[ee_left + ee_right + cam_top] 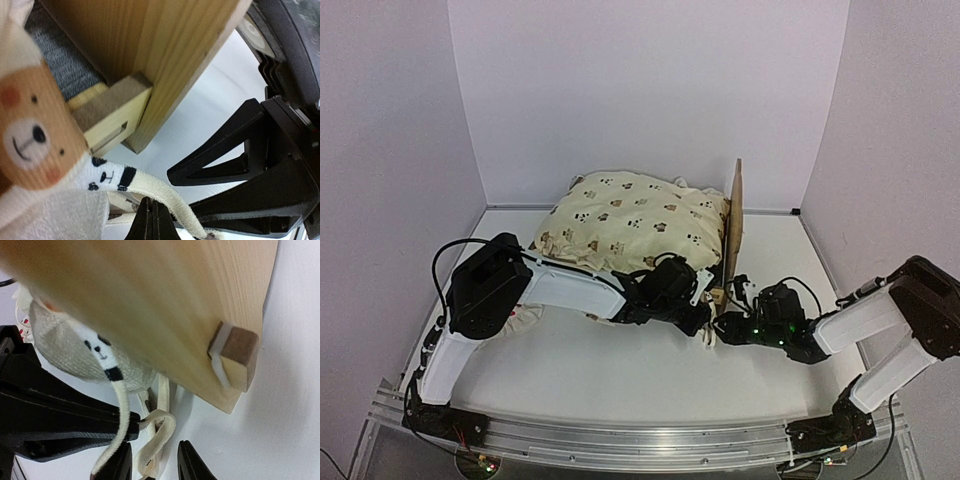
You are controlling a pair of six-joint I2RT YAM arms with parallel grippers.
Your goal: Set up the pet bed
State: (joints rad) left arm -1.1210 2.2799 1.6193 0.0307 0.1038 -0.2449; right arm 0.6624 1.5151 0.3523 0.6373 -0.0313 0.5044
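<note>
Pale plywood pet bed (733,225) stands at the centre of the top view, near the back wall, its headboard upright and seen edge-on. A cream animal-print quilt (630,220) is heaped over it to the left. Both arms meet at the bed's lower corner on the white table (650,370). The left gripper (150,220) is closed, the quilt's cream trim (175,207) crossing its tips; whether the trim is pinched cannot be told. The right gripper (152,462) has its jaws parted, with a loop of trim lying loose between them.
</note>
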